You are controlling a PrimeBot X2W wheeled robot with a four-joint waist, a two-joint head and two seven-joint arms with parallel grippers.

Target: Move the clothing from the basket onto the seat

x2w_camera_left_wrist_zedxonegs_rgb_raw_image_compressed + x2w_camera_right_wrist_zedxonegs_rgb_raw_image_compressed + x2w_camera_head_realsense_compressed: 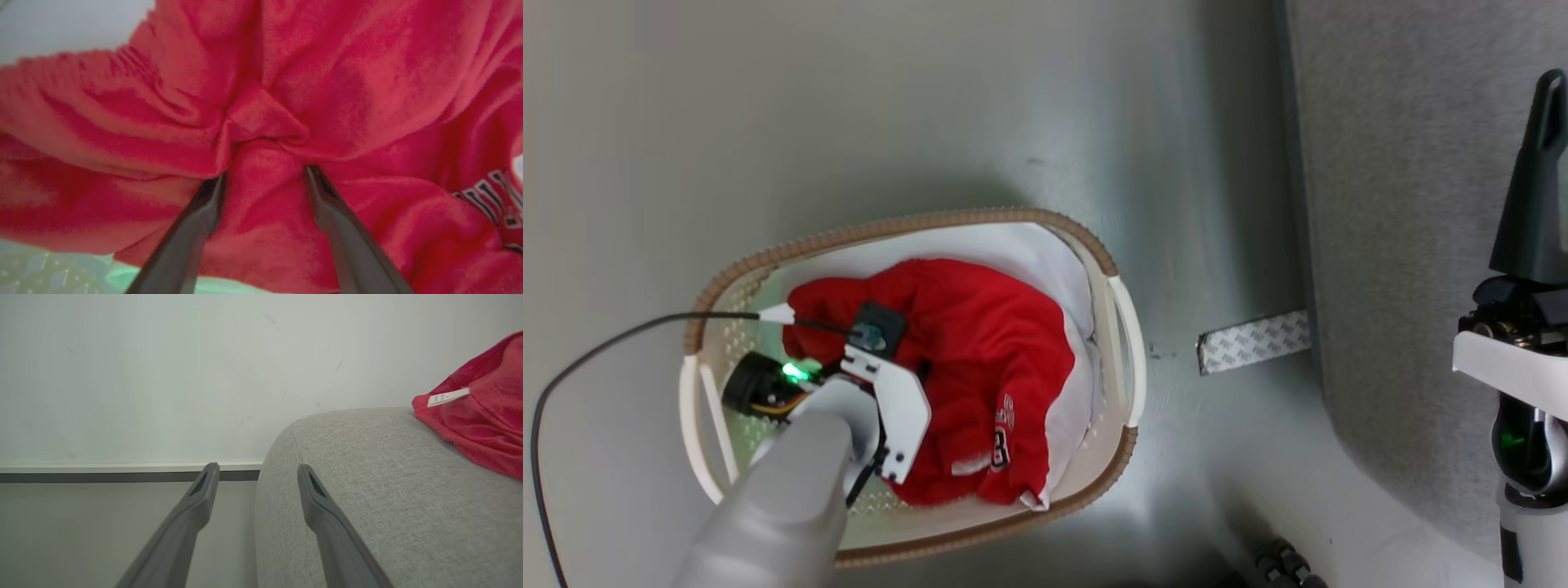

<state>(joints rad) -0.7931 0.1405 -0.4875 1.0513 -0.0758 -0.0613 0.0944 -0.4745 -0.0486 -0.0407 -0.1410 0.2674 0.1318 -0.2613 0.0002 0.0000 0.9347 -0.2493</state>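
Two grippers, both spread wide; L gripper [265, 173] tips pressed into red clothing [980, 351] in basket [915, 222], fabric btwn fingers, not clamped; R gripper [257, 466] empty by seat [367, 477] corner; another red garment [482, 424] lies on seat.

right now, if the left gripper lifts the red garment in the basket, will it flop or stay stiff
Probably floppy: the red garment lies in soft folds, bunched between the open fingers of the left gripper. Likely to drape and trail. Its fuzzy nap looks grippy; the white cloth beneath may follow.
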